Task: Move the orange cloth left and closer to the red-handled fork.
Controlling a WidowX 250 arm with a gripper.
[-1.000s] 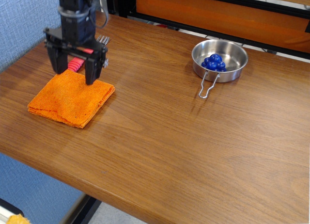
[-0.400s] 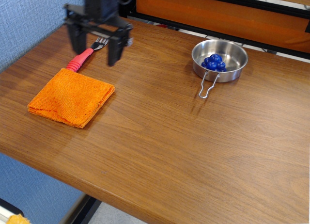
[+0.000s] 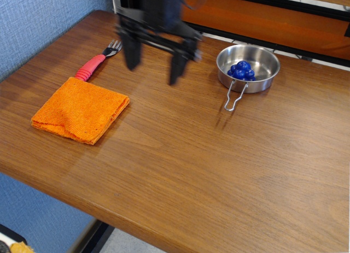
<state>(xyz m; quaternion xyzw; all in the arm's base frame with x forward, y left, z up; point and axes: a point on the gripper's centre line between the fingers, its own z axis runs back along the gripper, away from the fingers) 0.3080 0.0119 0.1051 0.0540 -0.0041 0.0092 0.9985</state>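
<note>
The orange cloth (image 3: 80, 110) lies folded flat near the table's left front. Its far corner sits right against the handle end of the red-handled fork (image 3: 96, 62), which lies at an angle with its tines pointing to the back. My gripper (image 3: 154, 64) hangs open and empty above the table's back middle, to the right of the fork and well clear of the cloth. Its fingers (image 3: 177, 64) point down and look motion-blurred.
A steel pan (image 3: 268, 77) with a wire handle stands at the back right and holds several blue balls (image 3: 241, 70). A blue wall borders the table on the left. A black and orange frame runs along the back edge.
My gripper rose off the cloth, stayed open and empty, and moved right from above the fork to the table's back middle. The cloth and fork have stayed put.
</note>
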